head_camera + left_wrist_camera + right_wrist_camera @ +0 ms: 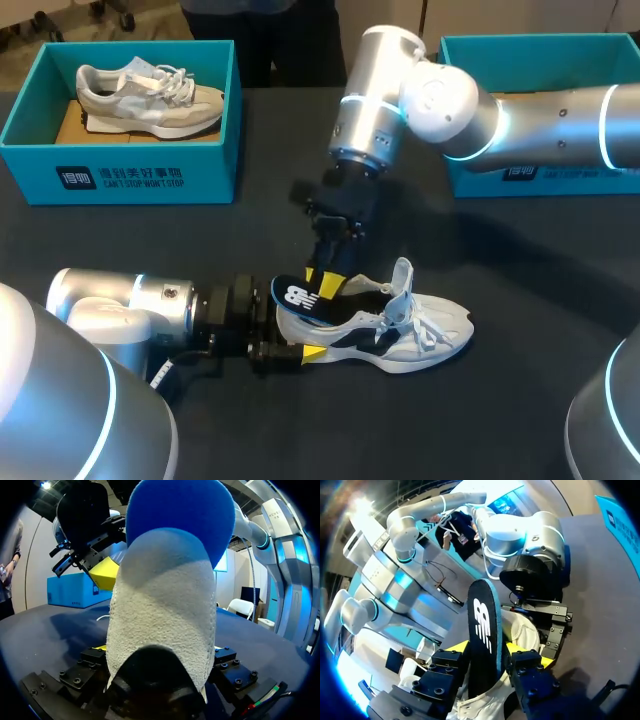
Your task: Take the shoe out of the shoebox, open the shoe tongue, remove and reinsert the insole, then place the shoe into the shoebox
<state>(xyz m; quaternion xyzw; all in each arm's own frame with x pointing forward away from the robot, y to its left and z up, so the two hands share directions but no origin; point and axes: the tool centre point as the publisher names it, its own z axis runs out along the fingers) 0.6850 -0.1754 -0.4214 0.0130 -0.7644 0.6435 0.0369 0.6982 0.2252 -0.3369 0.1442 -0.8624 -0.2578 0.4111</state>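
Observation:
A white and black shoe (400, 330) lies on the dark table, toe to the right. My left gripper (300, 345) comes in low from the left, its fingers on both sides of the heel. In the left wrist view that white heel (160, 605) fills the gap of the left gripper (160, 655). A dark blue insole (300, 295) sticks up out of the shoe's heel end. My right gripper (325, 285) hangs over it from above, shut on it. In the right wrist view the insole (482, 615) stands upright between the yellow tips of the right gripper (487, 652).
A teal shoebox (120, 175) at the back left holds a second, grey and white shoe (150, 100). Another teal box (560, 178) stands at the back right, partly hidden by my right arm (520, 120). Bare tabletop lies in front of the shoe.

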